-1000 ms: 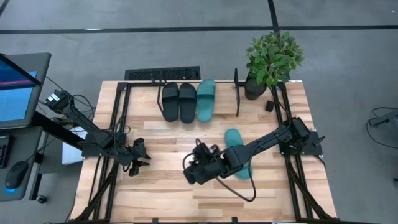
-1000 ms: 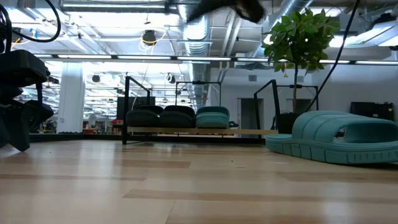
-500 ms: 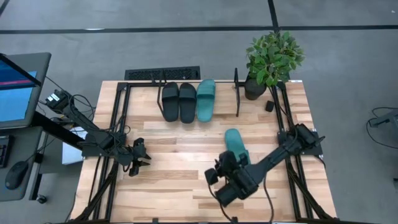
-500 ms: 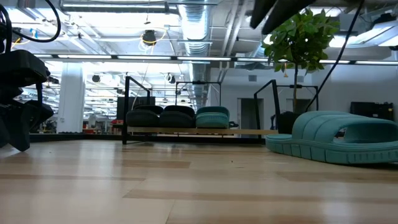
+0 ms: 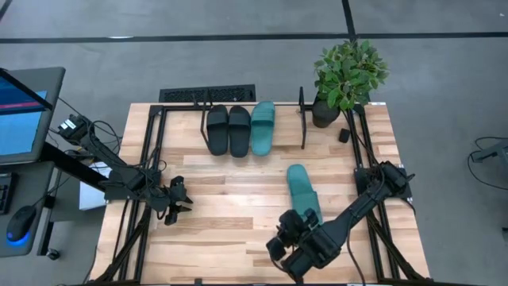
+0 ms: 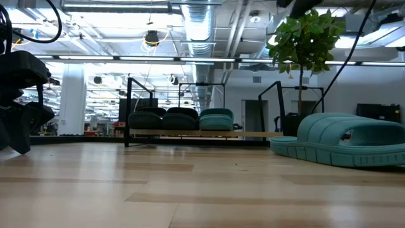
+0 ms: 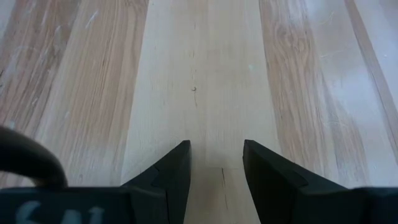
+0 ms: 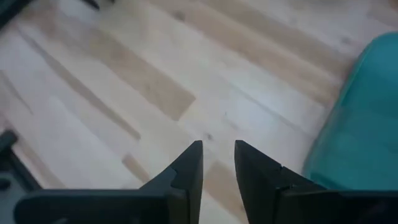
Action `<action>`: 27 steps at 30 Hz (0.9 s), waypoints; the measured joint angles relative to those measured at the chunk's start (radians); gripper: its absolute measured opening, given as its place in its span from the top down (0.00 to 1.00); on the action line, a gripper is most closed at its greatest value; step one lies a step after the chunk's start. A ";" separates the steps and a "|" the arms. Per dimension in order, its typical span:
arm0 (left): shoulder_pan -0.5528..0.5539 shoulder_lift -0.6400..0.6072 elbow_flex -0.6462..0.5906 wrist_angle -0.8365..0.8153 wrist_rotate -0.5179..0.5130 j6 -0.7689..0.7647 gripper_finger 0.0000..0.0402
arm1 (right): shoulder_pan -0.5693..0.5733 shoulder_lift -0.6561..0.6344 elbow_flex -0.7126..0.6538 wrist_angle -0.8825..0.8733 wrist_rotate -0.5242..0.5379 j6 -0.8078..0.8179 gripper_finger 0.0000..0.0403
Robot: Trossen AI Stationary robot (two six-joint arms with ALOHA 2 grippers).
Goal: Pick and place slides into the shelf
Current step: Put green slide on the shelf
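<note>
Hovering over the near edge of the table [image 5: 214, 230], the right gripper [image 8: 217, 163] holds nothing; its two fingers stand a little apart, with bare wood between them. Just beside it, toward the shelf side, lies the loose teal slide [image 5: 303, 194], flat on the table with its strap up. In the right wrist view only an edge of this slide shows, so it seems the gripper is not aimed at it.

The left gripper [image 7: 214, 167] waits low at the left side, fingers apart and empty.

The shelf [image 5: 254, 127] at the far side already carries two black slides [image 5: 228, 130] and one teal slide [image 5: 263, 127], with a free place at its right end.

The risk I see: a narrow opening may push the rubbery slide away instead of gripping its strap. A potted plant [image 5: 348, 76] stands close to the shelf's right end and could be knocked.
</note>
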 joint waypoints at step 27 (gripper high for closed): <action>0.000 0.000 0.000 0.000 0.000 0.000 0.66 | 0.013 0.001 -0.300 0.059 -0.383 0.409 0.46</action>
